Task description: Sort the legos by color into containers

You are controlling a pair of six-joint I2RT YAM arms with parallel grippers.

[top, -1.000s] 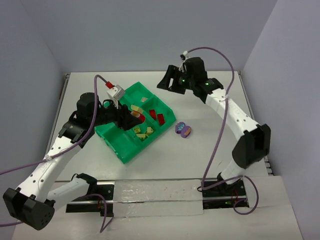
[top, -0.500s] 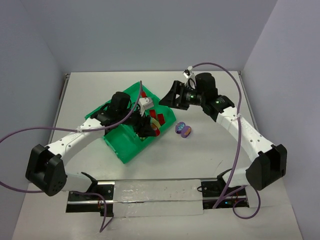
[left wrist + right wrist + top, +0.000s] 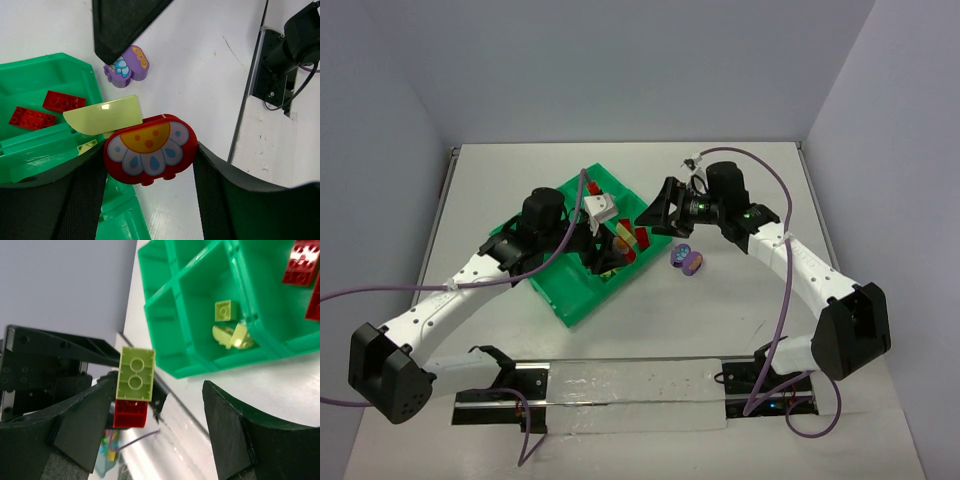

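The left gripper (image 3: 150,165) pinches a red lego (image 3: 148,150) by its rounded ends, so the brick's long axis runs straight across from one finger to the other. Its printed face is turned to the left wrist camera: an orange half-disc with dots above white petals bearing blue drops. A pale yellow-green lego (image 3: 135,375) sits pressed on it, two studs facing the right wrist camera, and the pair hangs over the green tray's (image 3: 45,75) corner by the table. The right gripper (image 3: 159,390) is spread wide, nothing between its fingers, just beside that stack. A purple lego (image 3: 127,67) with a blue flower print lies on the table, partly cut off by a dark finger. From above, the left gripper leaves most of the held legos in view.
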